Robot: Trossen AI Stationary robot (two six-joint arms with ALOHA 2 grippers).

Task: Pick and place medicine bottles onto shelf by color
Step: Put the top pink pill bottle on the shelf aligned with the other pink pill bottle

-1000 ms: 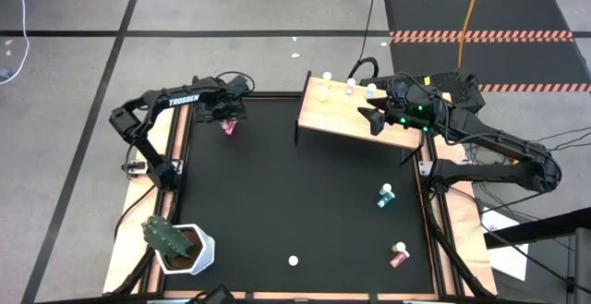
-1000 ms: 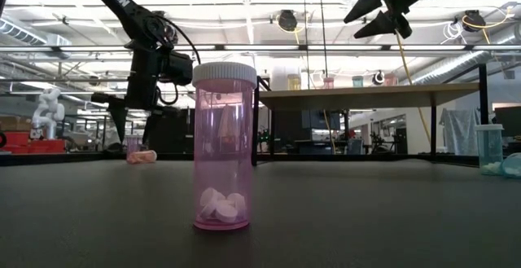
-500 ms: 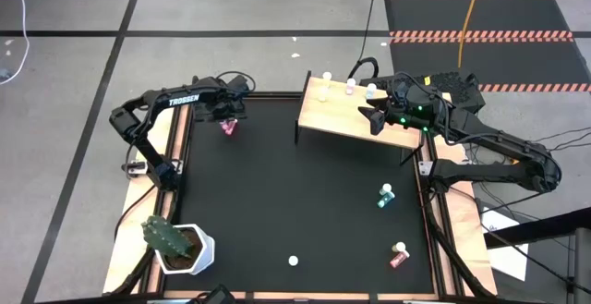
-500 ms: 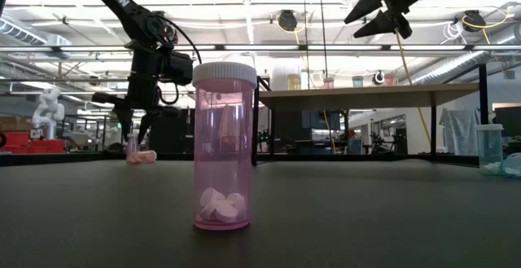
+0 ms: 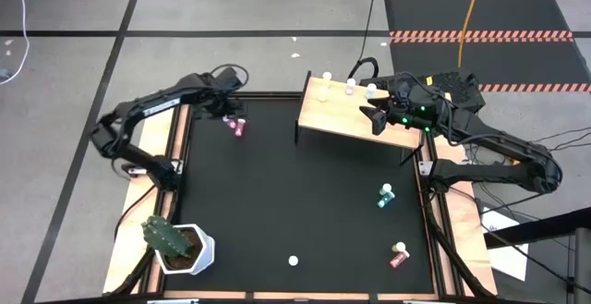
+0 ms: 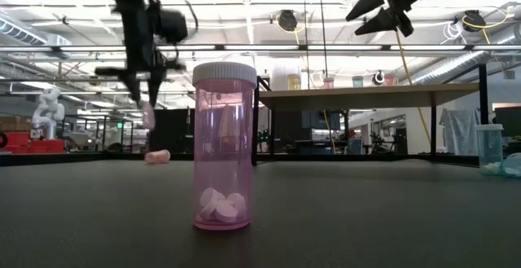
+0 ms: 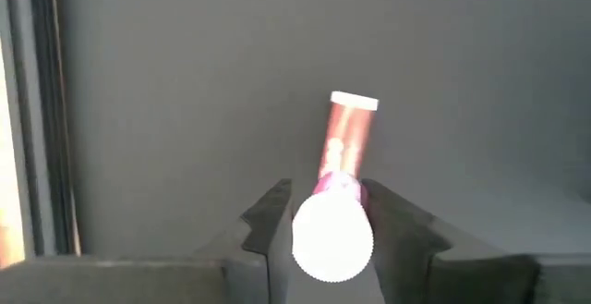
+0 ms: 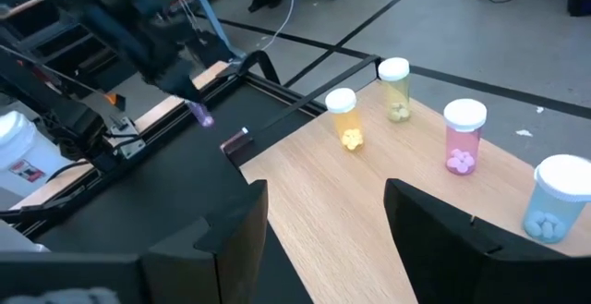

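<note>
**A:** Step in hand, starting from the left?

**B:** Looks like the carry right after a pick: left gripper (image 7: pixel 328 210) clenched on a pink bottle (image 7: pixel 332 241), white cap between the fingers, hanging clear of the black tabletop (image 5: pixel 295 193) at the far left corner; lying bottle (image 7: pixel 349 133), also pinkish, on its side on the tabletop just below

**A:** And further right?

**B:** Shelf (image 5: pixel 342 119) at the far side, right of centre, with four bottles in a row along its far edge: a yellowish one with an orange-yellow one standing in front of it, then a standing pink one (image 8: pixel 462 138), then a bluish one, then a reddish one; right gripper (image 8: pixel 325 193) hovering over the board, fingers spread, nothing between them

**A:** Next move, then?

**B:** Probably a swing rightward and up over the near edge of the shelf, then down beside the standing pink one to match colour; needs enough height to pass the board's edge, and an upright set-down before letting go

**A:** Anything in the way?

**B:** Right gripper, above the very spot; likely best pulled back first. Plenty left after that: lying bottle at far left, teal bottle (image 5: pixel 385 195) and red bottle (image 5: pixel 398 256) at the right of the tabletop
</note>
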